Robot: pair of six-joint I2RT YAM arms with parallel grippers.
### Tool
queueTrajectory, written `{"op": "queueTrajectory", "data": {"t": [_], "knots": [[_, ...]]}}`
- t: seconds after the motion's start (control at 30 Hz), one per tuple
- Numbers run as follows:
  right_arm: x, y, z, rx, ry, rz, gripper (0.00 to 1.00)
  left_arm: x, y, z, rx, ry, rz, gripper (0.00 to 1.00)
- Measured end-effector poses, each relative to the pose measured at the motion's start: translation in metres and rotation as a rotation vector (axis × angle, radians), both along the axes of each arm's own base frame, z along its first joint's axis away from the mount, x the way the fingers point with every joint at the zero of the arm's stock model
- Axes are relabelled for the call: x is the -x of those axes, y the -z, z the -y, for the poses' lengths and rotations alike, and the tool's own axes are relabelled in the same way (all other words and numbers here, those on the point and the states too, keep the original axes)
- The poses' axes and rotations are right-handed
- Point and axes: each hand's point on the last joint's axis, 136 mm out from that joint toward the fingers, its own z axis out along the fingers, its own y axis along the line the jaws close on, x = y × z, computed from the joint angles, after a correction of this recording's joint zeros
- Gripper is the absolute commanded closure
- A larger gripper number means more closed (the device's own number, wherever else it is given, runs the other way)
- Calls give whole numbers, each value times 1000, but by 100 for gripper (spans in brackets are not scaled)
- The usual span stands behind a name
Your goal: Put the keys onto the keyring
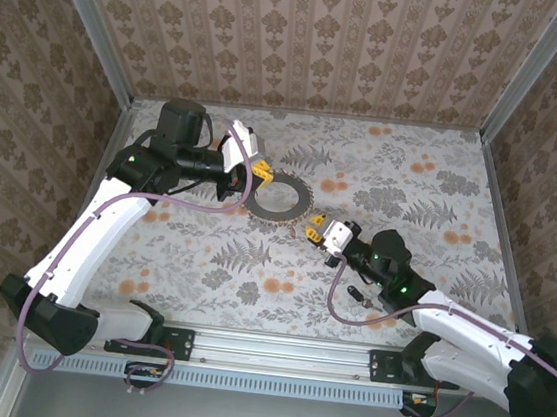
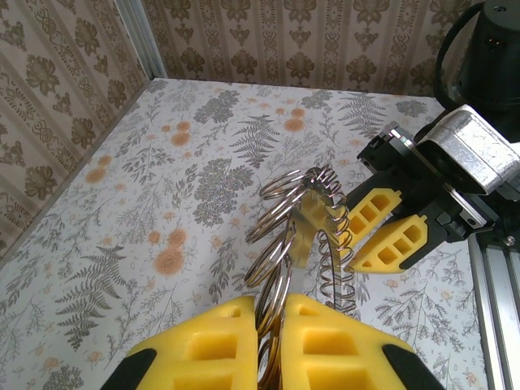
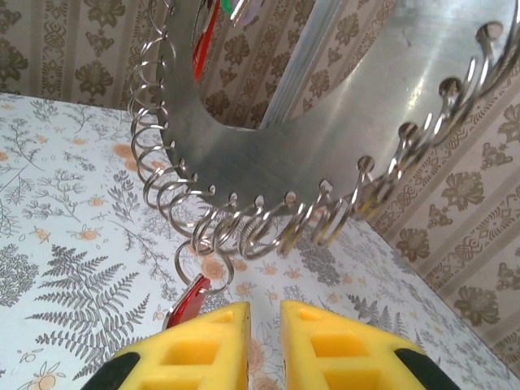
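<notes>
Clamping the keyring (image 3: 341, 138) at its left rim, our left gripper (image 1: 258, 173) holds the disc off the table, its face stretching rightward. We see a red key (image 3: 188, 302) pointing down-left beneath a loop, beside our right gripper (image 3: 264, 313), its jaws slightly parted.

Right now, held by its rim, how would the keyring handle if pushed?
The keyring looks like a flat metal plate, so probably stiff and fairly heavy. Its small rings would likely swing and snag. Pinched at the rim by the left gripper, it may pivot if pushed.
</notes>
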Motion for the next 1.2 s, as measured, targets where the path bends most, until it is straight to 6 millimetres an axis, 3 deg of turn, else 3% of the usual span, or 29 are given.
{"op": "queueTrajectory", "data": {"t": [0.73,1.2], "knots": [[-1,-5,-1,-15,22,2,82,-13,0,-2,7,-85,-29,100],[7,4,-19,-8,-21,-39,81,-24,-2,3,66,-129,-47,100]]}}
